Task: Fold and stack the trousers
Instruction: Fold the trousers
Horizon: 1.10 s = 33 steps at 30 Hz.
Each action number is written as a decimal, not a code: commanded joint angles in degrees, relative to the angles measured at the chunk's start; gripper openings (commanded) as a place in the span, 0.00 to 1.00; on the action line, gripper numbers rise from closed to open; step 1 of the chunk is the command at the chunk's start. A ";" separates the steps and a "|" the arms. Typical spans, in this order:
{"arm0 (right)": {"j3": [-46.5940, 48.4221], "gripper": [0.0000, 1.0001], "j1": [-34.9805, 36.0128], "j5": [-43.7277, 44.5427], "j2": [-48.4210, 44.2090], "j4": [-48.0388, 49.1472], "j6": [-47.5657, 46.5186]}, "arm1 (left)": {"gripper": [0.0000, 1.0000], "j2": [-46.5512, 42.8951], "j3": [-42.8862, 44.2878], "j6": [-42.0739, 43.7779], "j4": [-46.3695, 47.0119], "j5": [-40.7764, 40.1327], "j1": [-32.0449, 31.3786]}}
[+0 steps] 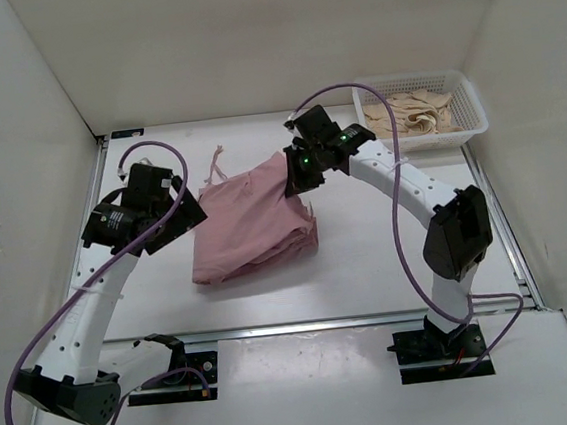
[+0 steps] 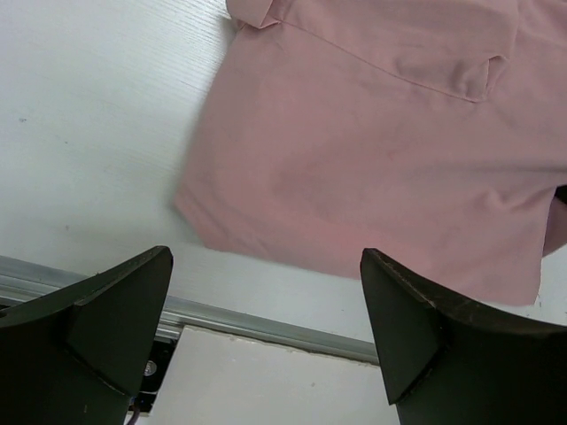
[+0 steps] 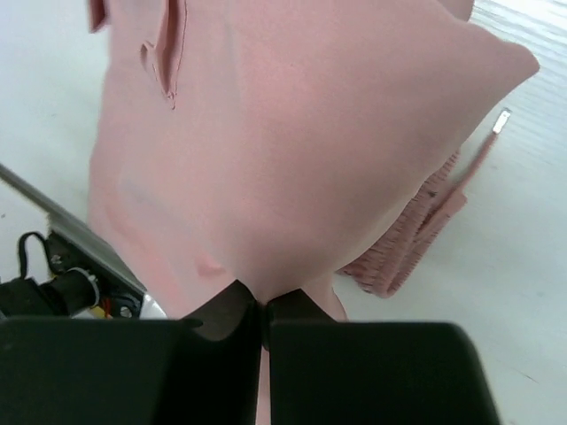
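The trousers (image 1: 250, 226) lie on the middle of the worktop (image 1: 369, 265), between the two arms. Their drawstring (image 1: 221, 163) lies on the worktop just behind them, at the far left corner. The left jaws hang to the left of the trousers, near the left edge but apart from it, and stand wide. The right jaws are at the far right corner of the trousers and are closed on the fabric there. The fabric rises from the worktop up to them. A basket (image 1: 474, 104) stands in the far right corner of the worktop, well apart from the trousers, and a garment (image 1: 412, 112) lies in it. A rail (image 1: 324, 322) runs along the near edge, in front of the trousers.
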 commanded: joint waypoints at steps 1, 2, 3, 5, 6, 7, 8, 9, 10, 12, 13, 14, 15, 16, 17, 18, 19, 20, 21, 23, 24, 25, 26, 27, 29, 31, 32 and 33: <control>-0.16 0.00 -2.15 -0.24 3.13 -3.20 -2.38 | 0.99 -0.53 -0.91 0.95 2.09 2.87 0.25; -0.17 0.02 -2.16 -0.24 3.13 -3.20 -2.38 | 0.99 -0.53 -1.62 0.95 2.80 3.40 0.25; -0.96 0.23 -2.77 -0.24 3.74 -3.20 -2.38 | 0.99 -0.01 -2.41 1.64 3.76 3.41 0.25; -1.49 0.51 -3.39 1.50 3.75 -3.20 -0.98 | 0.99 1.65 -4.34 1.65 5.70 4.90 0.25; -1.49 0.64 -3.39 4.56 2.88 -3.81 -0.45 | 1.00 2.36 -4.96 1.65 6.40 5.69 0.25; -1.49 0.70 -3.39 6.59 1.82 -4.60 0.08 | 1.00 3.15 -6.01 2.17 6.93 5.69 0.25; -1.49 0.72 -2.26 9.22 0.42 -4.60 1.13 | 1.00 4.64 -6.54 2.18 7.98 5.69 0.25; -1.49 0.72 -1.55 12.29 -2.72 -5.30 1.74 | 1.00 5.35 -7.07 2.70 8.60 6.39 0.25; -2.71 0.77 -0.85 15.63 -4.41 -5.31 2.53 | 0.98 6.14 -7.60 3.84 9.56 7.79 0.25; -4.03 0.74 0.21 19.88 -8.01 -5.31 3.24 | 0.94 8.42 -9.53 4.37 12.02 7.80 0.25; -5.61 0.48 0.82 19.88 -8.03 -4.18 3.24 | 0.88 9.04 -10.67 4.38 13.08 7.80 0.25; -6.23 0.33 0.83 17.97 -8.03 -3.64 2.64 | 0.84 9.83 -13.20 4.38 14.13 8.33 0.25; -6.85 0.18 1.35 16.21 -7.07 -3.64 2.63 | 0.80 11.32 -14.44 4.38 15.27 8.94 0.25; -7.46 0.00 1.36 12.97 -6.37 -3.64 2.63 | 0.76 12.03 -15.59 4.38 16.94 8.95 0.25; -10.16 0.00 2.40 11.64 -6.36 -2.94 3.24 | 0.69 12.73 -17.77 3.68 17.74 10.16 0.25; -12.28 0.00 3.02 11.62 -5.84 -1.46 3.24 | 0.69 13.26 -18.93 3.15 18.70 10.18 0.25; -14.82 0.00 3.90 11.62 -6.35 -0.31 3.94 | 0.68 13.88 -19.98 2.54 19.50 11.05 0.25; -17.37 0.00 5.12 11.62 -6.36 0.75 4.47 | 0.68 13.88 -21.04 2.01 21.77 11.58 0.25; -21.31 0.00 5.14 12.14 -6.88 1.80 5.17 | 0.66 14.40 -22.96 1.39 22.75 12.11 0.25; -24.24 0.00 5.14 13.90 -6.02 5.39 5.18 | 0.63 16.33 -23.51 0.78 23.98 12.11 0.25; -25.39 0.00 5.14 15.30 -4.18 6.63 5.18 | 0.63 17.30 -24.21 0.77 24.68 12.11 0.25; -25.40 0.00 5.14 18.18 -2.77 6.12 5.18 | 0.62 19.31 -24.21 0.77 24.69 12.11 0.25; -23.92 0.00 5.14 19.78 -0.32 4.73 5.18 | 0.56 21.07 -24.21 2.16 24.69 11.33 0.25; -23.90 0.00 5.14 19.80 -0.30 4.71 4.66 | 0.56 21.09 -24.21 2.18 24.69 11.32 0.25; -23.90 0.00 5.14 20.32 -2.83 3.31 4.65 | 0.56 20.39 -23.69 3.58 23.73 11.32 0.25; -23.20 0.00 5.66 21.72 -7.73 2.00 4.65 | 0.56 17.51 -20.71 4.20 20.32 10.01 1.13; -22.07 0.00 5.66 22.34 -9.42 0.60 4.65 | 0.56 16.53 -18.96 4.72 19.08 9.48 1.13; -20.40 0.00 5.66 22.34 -11.00 0.58 4.65 | 0.56 15.74 -14.68 5.25 17.93 8.86 1.13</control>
